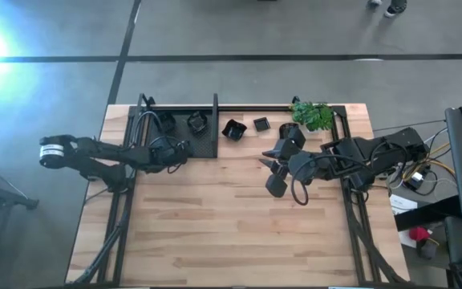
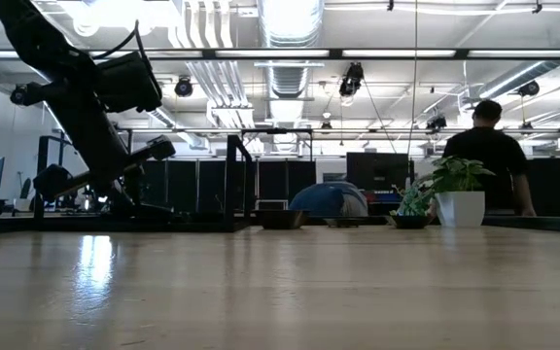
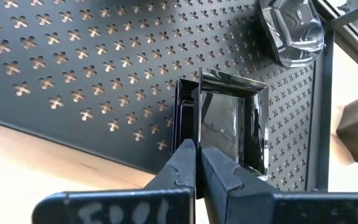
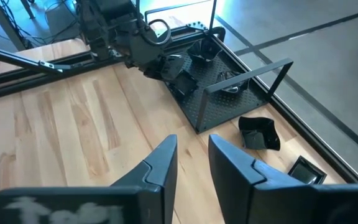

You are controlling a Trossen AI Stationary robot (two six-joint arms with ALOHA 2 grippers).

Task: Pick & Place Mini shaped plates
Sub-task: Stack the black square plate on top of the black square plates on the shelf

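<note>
A: One square mini plate (image 3: pixel 232 124) is pinched by its near wall between the left gripper (image 3: pixel 196 155) fingers, which are closed on that wall. It sits over the perforated tray (image 3: pixel 73 81), at the tray's edge nearest the surface centre.

B: Why hold it by the wall?

A: Judged from the shape, the thin upright rim is the only part the fingers can span; one finger is inside the dish and one outside.

B: Where are the other plates?

A: Two more lie in the tray toward the far edge of the surface, among them a rounded plate (image 3: pixel 291 28). A leaf-shaped plate (image 1: pixel 233 128) and a small square plate (image 1: pixel 261 124) rest on the bare surface just beside the tray, along the far edge, probably staged for collection.

B: And the right arm?

A: The right gripper (image 4: pixel 192 163) hangs above mid-surface, fingers parted and empty, well apart from every plate. A green plant (image 1: pixel 313 115) stands at the far right corner.
</note>
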